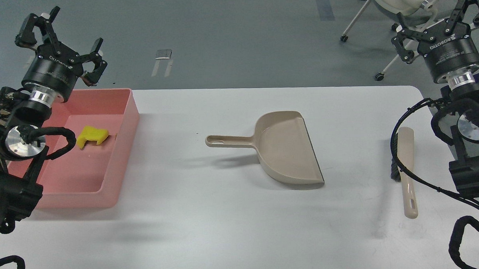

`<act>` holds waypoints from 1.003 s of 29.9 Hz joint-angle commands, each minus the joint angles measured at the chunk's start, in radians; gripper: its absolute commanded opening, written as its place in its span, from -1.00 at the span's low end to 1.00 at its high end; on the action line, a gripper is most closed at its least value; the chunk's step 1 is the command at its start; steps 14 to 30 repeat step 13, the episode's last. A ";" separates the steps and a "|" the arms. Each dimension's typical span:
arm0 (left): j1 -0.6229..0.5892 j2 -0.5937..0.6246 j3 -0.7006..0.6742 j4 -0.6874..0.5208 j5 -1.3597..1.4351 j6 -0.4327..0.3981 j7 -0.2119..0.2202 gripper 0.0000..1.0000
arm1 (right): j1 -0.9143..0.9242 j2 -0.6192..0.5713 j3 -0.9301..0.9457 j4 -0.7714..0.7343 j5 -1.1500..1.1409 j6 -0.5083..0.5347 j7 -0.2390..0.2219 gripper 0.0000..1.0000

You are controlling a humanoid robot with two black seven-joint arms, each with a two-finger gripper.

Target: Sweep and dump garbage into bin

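The pink bin (132, 114) stands on the table's left side. The yellow sponge-like chunk (91, 135) lies inside it near the far right wall. A tiny tan bit (114, 135) shows beside the chunk against that wall; I cannot tell if it is the stick-like piece. My left gripper (61, 45) is open and empty, raised above the bin's far left corner. My right gripper (438, 22) is open and empty, raised high beyond the table's far right corner.
A beige dustpan (286, 149) lies mid-table, handle pointing left. A beige brush (406, 168) with black bristles lies at the right, near my right arm. The white table (210, 219) ends at a rounded far right corner. An office chair (394, 1) stands on the floor behind.
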 commanded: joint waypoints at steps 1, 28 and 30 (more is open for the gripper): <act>-0.001 -0.006 0.000 0.000 0.000 0.001 0.003 0.94 | -0.002 0.003 0.001 -0.001 0.001 -0.003 0.000 1.00; -0.002 -0.004 0.005 0.001 0.000 0.002 0.004 0.94 | -0.002 -0.001 0.003 0.002 0.000 0.000 0.006 1.00; -0.002 -0.004 0.005 0.001 0.000 0.002 0.004 0.94 | -0.002 -0.001 0.003 0.002 0.000 0.000 0.006 1.00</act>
